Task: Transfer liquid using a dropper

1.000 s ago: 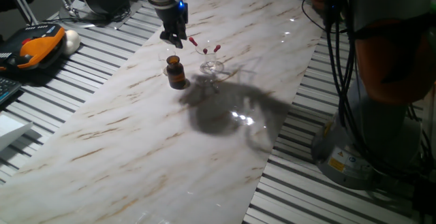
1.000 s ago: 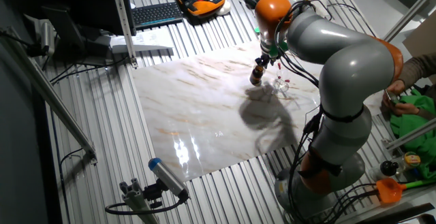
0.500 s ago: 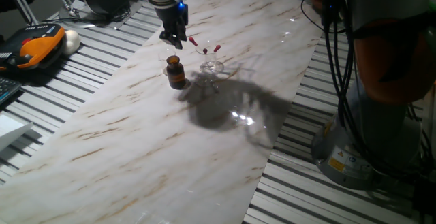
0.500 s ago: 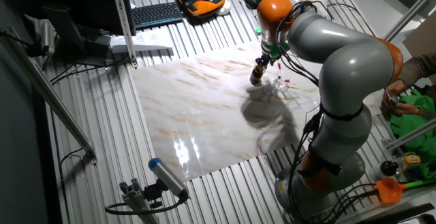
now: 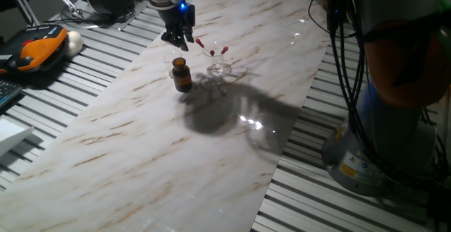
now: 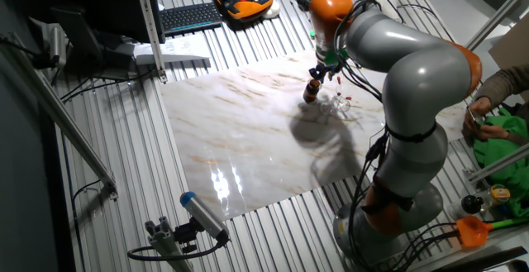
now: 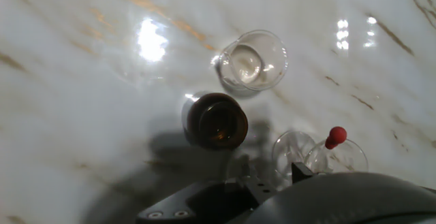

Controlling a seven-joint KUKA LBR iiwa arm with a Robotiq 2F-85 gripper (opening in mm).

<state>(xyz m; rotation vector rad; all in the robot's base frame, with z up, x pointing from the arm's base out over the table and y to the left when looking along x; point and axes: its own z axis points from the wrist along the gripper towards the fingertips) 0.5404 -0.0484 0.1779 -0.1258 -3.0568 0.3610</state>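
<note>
Beside the open brown bottle (image 7: 215, 120), droppers (image 5: 212, 51) fill a glass (image 5: 219, 68); end effector (image 5: 179, 40) grip part open.

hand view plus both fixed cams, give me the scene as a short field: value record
surface: marble-patterned table top
gripper: above the table near the brown bottle, part open
brown bottle: upright, mouth open, no cap seen
empty clear glass: beside the bottle
dropper glass: holds red-bulbed droppers
dropper in hand: none seen
liquid moved: cannot tell
</note>
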